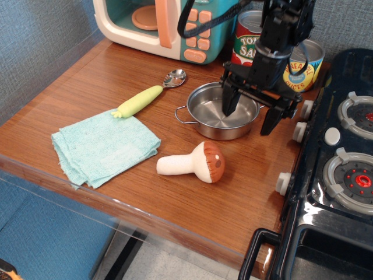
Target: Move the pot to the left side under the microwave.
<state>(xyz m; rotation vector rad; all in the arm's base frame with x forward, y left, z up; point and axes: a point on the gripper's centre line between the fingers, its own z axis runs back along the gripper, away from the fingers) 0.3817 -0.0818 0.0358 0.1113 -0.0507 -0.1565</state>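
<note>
The pot [214, 111] is a shallow shiny steel pan with wire loop handles, standing on the wooden table in front of the microwave [169, 26]. The microwave has a cream body, teal front and salmon-orange handle and buttons, at the back left. My gripper [247, 116] is open and hangs over the pot's right rim. One finger [228, 104] is inside the pot and the other finger [270, 119] is outside it, to the right. It holds nothing.
A toy mushroom [195, 164] lies in front of the pot. A green-handled spoon [150, 94] and a teal cloth [104, 147] lie to the left. Two cans [249, 41] [306, 69] stand behind the gripper. A black toy stove [335, 169] fills the right side.
</note>
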